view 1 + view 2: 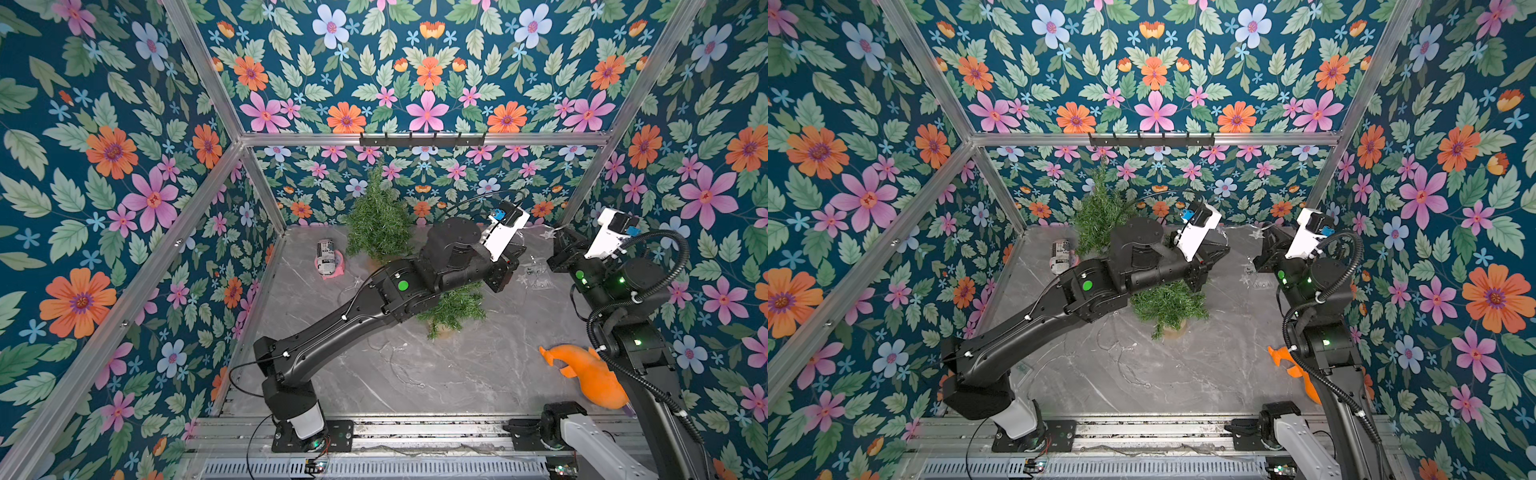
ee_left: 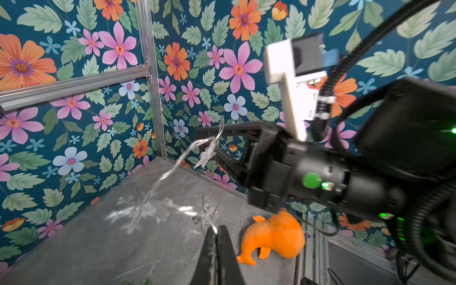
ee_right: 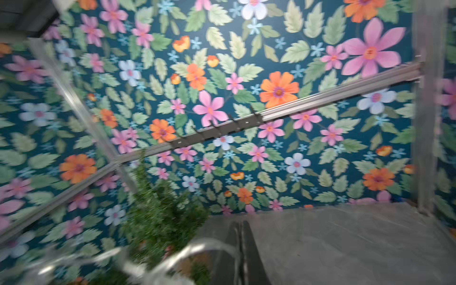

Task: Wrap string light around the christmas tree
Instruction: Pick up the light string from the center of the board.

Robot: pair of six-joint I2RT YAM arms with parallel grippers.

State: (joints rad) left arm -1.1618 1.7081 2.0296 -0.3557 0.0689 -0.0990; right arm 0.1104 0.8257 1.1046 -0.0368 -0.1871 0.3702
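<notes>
Two small green christmas trees stand on the grey table: a tall one (image 1: 378, 220) at the back and a lower one (image 1: 453, 307) partly hidden under my left arm. The string light (image 2: 170, 172), a thin silvery wire with clear stars, hangs in a loop between both grippers. My left gripper (image 2: 217, 230) is shut on the wire to the right of the lower tree. My right gripper (image 2: 209, 145) is shut on the wire beside a star, raised near the back right corner. More wire and stars (image 1: 536, 278) lie on the table below. The right wrist view is blurred, with the wire (image 3: 197, 246) curving from the shut jaws.
An orange plush toy (image 1: 590, 378) lies at the front right by my right arm's base. A printed can on something pink (image 1: 328, 259) rests at the back left. A black hook rack (image 1: 422, 139) hangs on the back wall. Flowered walls enclose three sides.
</notes>
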